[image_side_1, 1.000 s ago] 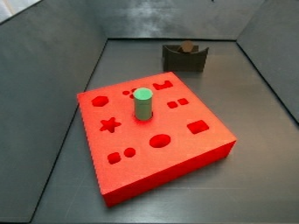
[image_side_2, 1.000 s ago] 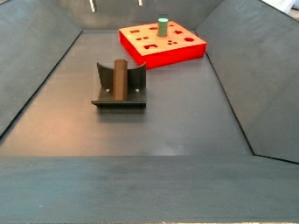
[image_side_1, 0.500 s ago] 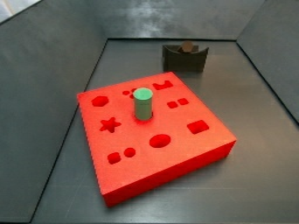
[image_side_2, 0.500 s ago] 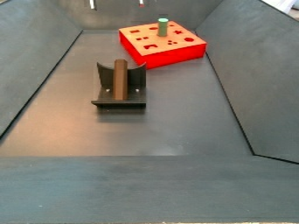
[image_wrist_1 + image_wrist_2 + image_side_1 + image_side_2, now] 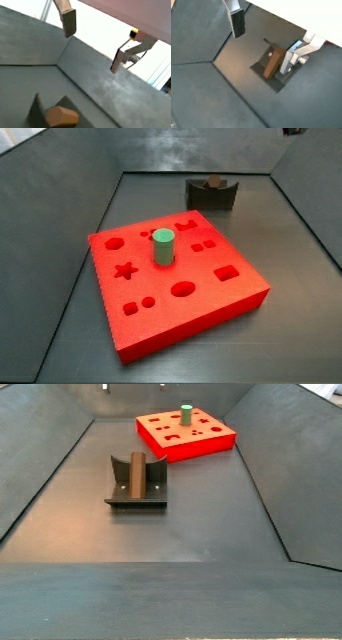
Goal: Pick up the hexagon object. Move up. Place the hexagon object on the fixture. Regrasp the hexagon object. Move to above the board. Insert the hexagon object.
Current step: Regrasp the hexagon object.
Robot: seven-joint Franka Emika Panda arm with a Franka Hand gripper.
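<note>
Here, in a wrist view, the gripper [image 5: 93,45] hangs high above the floor with its two fingers [image 5: 69,22] spread wide and nothing between them. Below it, the hexagon object [image 5: 62,116] shows its brown six-sided end face toward the camera, seated in the fixture [image 5: 37,111].

In a wrist view from the opposite mount, the gripper [image 5: 264,47] is likewise released and empty. The hexagon object [image 5: 273,63] appears as a brown bar lying along the fixture [image 5: 271,70], in full view beside one finger [image 5: 296,54].

In a side view, the fixture [image 5: 213,195] stands at the far end of the floor, well apart from the board [image 5: 174,280]. The hexagon object [image 5: 213,182] shows only as a small brown end in the notch. A green peg [image 5: 163,246] stands upright in the board.

In a side view from the other end, the hexagon object [image 5: 135,474] rests in the fixture [image 5: 135,483], its long axis tilted, upper end leaning toward the board [image 5: 186,434]. The gripper is out of view.
</note>
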